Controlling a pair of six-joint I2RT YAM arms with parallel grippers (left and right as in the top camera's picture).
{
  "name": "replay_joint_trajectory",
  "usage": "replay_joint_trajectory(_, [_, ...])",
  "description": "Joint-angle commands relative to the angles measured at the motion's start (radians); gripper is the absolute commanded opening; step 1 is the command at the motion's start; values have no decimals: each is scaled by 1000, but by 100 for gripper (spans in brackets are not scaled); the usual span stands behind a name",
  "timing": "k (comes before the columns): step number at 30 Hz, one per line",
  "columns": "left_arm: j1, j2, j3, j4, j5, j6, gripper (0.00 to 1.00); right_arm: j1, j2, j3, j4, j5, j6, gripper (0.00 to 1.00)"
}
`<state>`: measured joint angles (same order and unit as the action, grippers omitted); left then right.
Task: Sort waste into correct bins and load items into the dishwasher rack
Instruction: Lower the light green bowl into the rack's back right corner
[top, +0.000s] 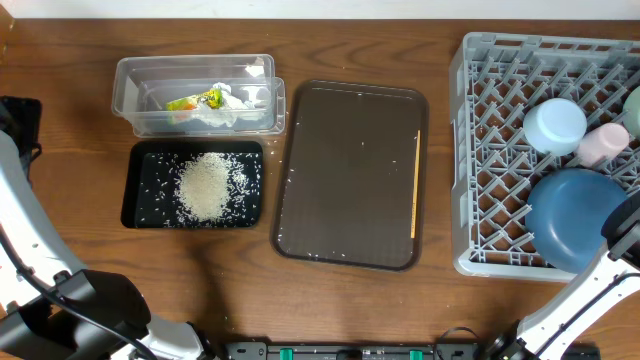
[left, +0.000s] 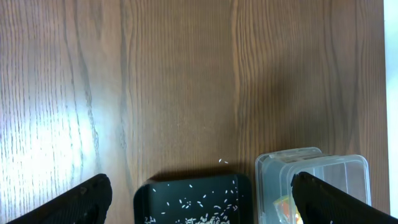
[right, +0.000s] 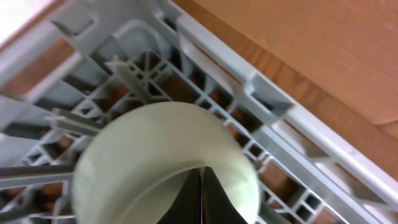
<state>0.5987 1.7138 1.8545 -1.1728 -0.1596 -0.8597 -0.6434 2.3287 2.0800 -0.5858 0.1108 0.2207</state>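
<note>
Loose white rice (top: 205, 186) lies heaped in the black tray (top: 140, 205). A crumpled wrapper (top: 212, 102) lies in the clear tub (top: 130, 85). On the brown tray's right side rests the thin wooden stick (top: 415, 185). The grey dishwasher rack (top: 490, 150) holds a pale blue bowl (top: 555, 125), a pink cup (top: 603, 143) and the dark-blue plate (top: 572, 215). My right gripper (right: 202, 171) is shut on the rim of a mint bowl (right: 149, 143) inside the rack (right: 249, 87). Open and empty, my left gripper (left: 202, 205) hangs to the left of the black tray (left: 193, 199) and tub (left: 311, 171).
The large brown serving tray (top: 350, 175) sits between the bins and the rack. A few stray grains (left: 222, 162) lie on the wood beside the black tray. The right arm (top: 600, 285) reaches in from the front right corner, the left arm (top: 25, 215) along the left edge.
</note>
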Motion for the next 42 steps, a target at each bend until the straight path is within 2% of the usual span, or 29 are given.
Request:
replay_joint_trajectory(1, [2,5,-1,-5,-5,5,94,16,-67,0,24,-142,10,3])
replay_joint_trajectory(18, [2,5,-1,-5,-5,5,95,47,-66,1,-10,-112,18,1])
replay_joint_trajectory(27, [2,5,-1,-5,-5,5,95,39,-170,1,-25,43,19,1])
replay_joint_trajectory(42, [2,5,-1,-5,-5,5,94,27,-34,0,-41,39,30,1])
